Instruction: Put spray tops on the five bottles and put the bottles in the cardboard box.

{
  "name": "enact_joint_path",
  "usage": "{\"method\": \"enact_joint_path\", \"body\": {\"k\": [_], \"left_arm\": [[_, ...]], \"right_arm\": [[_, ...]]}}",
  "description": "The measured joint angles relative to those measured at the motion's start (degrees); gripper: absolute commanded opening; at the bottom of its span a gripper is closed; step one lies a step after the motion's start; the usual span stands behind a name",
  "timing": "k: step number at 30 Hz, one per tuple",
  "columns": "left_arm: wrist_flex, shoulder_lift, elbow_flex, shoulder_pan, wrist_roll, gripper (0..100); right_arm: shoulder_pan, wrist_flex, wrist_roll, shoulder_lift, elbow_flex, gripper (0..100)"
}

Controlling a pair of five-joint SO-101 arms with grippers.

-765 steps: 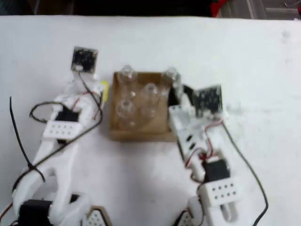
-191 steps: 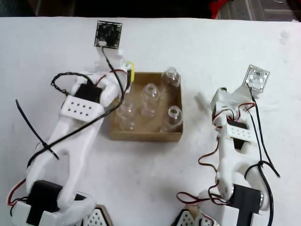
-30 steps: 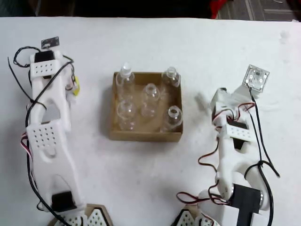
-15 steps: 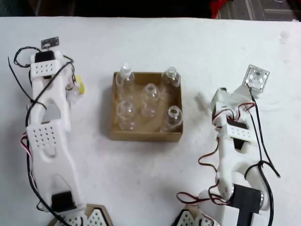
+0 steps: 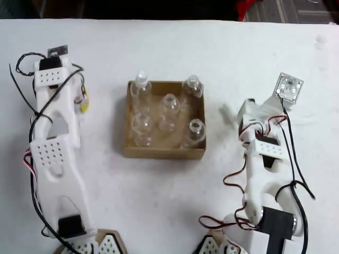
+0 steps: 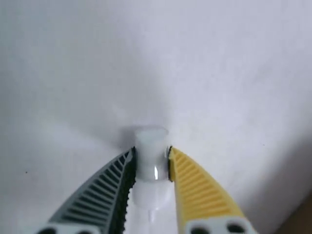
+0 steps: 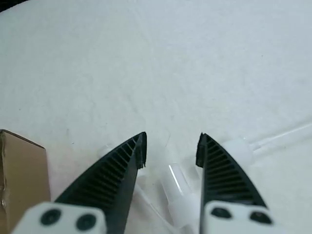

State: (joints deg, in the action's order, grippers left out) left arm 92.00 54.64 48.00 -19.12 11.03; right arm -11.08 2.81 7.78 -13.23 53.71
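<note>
Clamping a white spray top (image 6: 151,139), the left gripper (image 6: 151,152) is closed; the right gripper (image 7: 170,142) gapes wide above loose tops (image 7: 179,191)

White arms (image 5: 53,159), black cables (image 5: 294,156) — ribbed yellow-and-black fingers (image 6: 200,190)

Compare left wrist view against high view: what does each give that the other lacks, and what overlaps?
Left wrist view: the left gripper shut on a white spray top, its grey and yellow fingers pressed against the top's sides.
High view: the cardboard box with five clear bottles standing in it, the left arm to the box's left and the right arm to its right, both apart from it.
Both: the white table and the left gripper's yellow finger.
</note>
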Motion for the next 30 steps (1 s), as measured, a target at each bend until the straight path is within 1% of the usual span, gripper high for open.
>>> {"method": "enact_joint_path", "body": {"k": [5,8,10,22,27,30], "left_arm": [[3.9,0.0,0.0,0.0,0.0,9],[7.1,0.0,0.0,0.0,0.0,6],[8.5,0.0,0.0,0.0,0.0,2],[8.8,0.0,0.0,0.0,0.2,2],[8.8,-0.2,3.1,0.0,7.5,2],[9.5,-3.8,4.6,0.0,8.7,2]], "right_arm": [[0.0,0.0,0.0,0.0,0.0,14.9],[0.0,0.0,0.0,0.0,0.0,14.9],[0.0,0.0,0.0,0.0,0.0,14.9],[0.0,0.0,0.0,0.0,0.0,14.9],[0.0,0.0,0.0,0.0,0.0,14.9],[0.0,0.0,0.0,0.0,0.0,14.9]]}}
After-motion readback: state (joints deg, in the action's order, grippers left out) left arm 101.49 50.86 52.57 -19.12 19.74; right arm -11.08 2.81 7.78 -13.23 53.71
